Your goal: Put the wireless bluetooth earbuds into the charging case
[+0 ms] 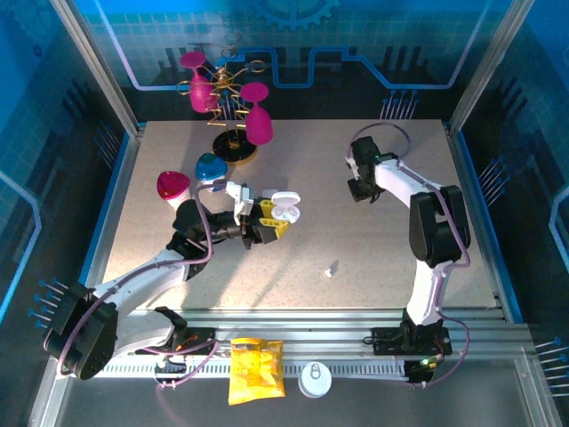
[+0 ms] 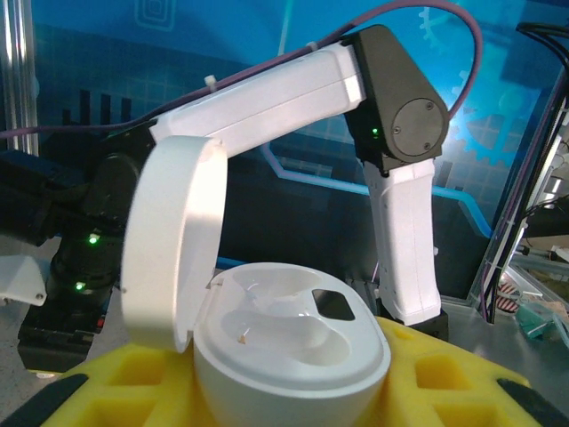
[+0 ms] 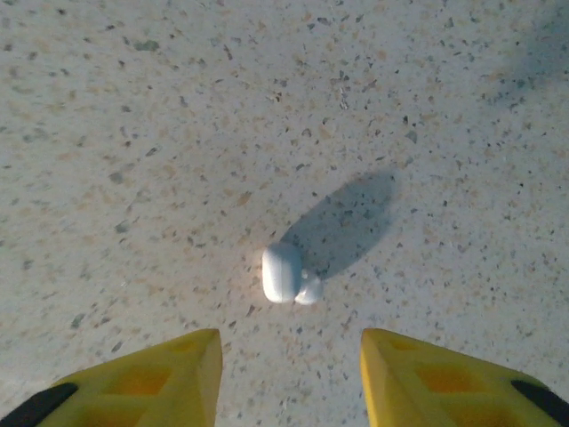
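Charging case [image 2: 293, 356]: glossy white, lid hinged up and open to the back, two recessed wells facing up. It is clamped between the yellow fingers of the left gripper [image 1: 274, 220], left of table centre. Right gripper [image 3: 289, 374]: yellow fingers standing apart with nothing between them, poised over the speckled table [image 1: 400, 267] right of its centre. Earbud [image 3: 286, 274]: small, white, lying on the table just ahead of the right fingertips and touching neither. Second earbud [image 1: 332, 269]: lying loose on the table near the front rail, well apart from both grippers; whether it is the same piece cannot be told.
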